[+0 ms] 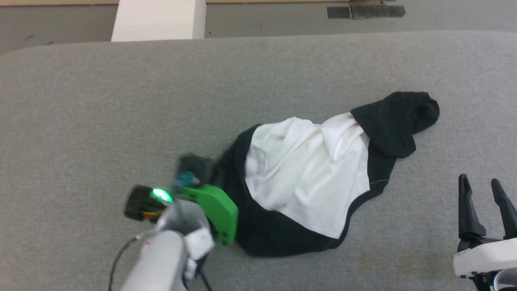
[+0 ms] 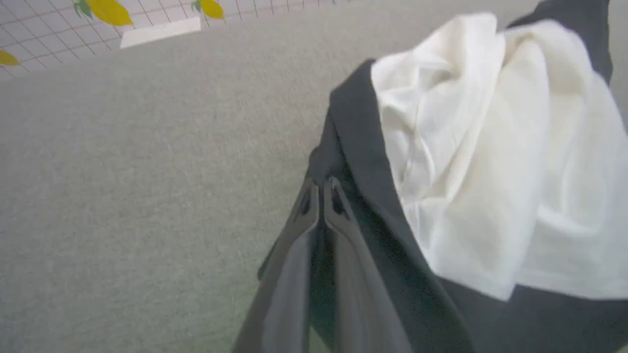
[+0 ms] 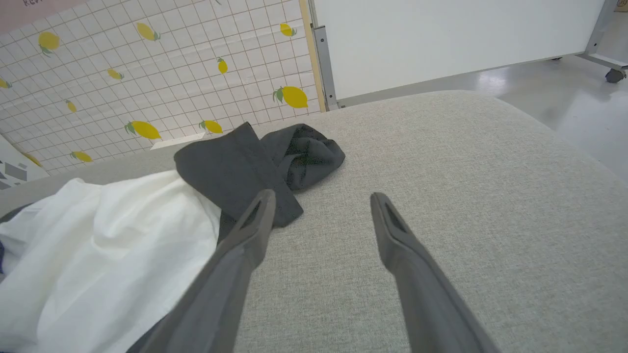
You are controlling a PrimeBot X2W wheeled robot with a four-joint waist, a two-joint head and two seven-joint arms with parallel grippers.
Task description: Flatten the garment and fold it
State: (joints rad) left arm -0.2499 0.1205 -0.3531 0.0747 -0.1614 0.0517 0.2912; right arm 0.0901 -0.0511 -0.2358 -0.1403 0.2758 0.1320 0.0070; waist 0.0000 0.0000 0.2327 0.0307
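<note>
The garment (image 1: 307, 173) lies crumpled on the grey table (image 1: 121, 101), right of centre, white in the middle with black cloth along its left and lower edges and a black sleeve (image 1: 398, 119) bunched at the upper right. My left gripper (image 1: 198, 167) is at the garment's left black edge. In the left wrist view its fingers (image 2: 322, 184) are pressed together, pinching the black cloth beside the white folds (image 2: 490, 171). My right gripper (image 1: 480, 186) stands open at the lower right, off the cloth. Its fingers (image 3: 321, 198) point past the black sleeve (image 3: 255, 166), nothing between them.
A white block (image 1: 159, 20) stands on the floor beyond the table's far edge. The right wrist view shows a lemon-patterned tiled wall (image 3: 147, 73), a white panel (image 3: 441, 39) and the table's rounded corner (image 3: 539, 127). Bare grey tabletop spreads left of the garment.
</note>
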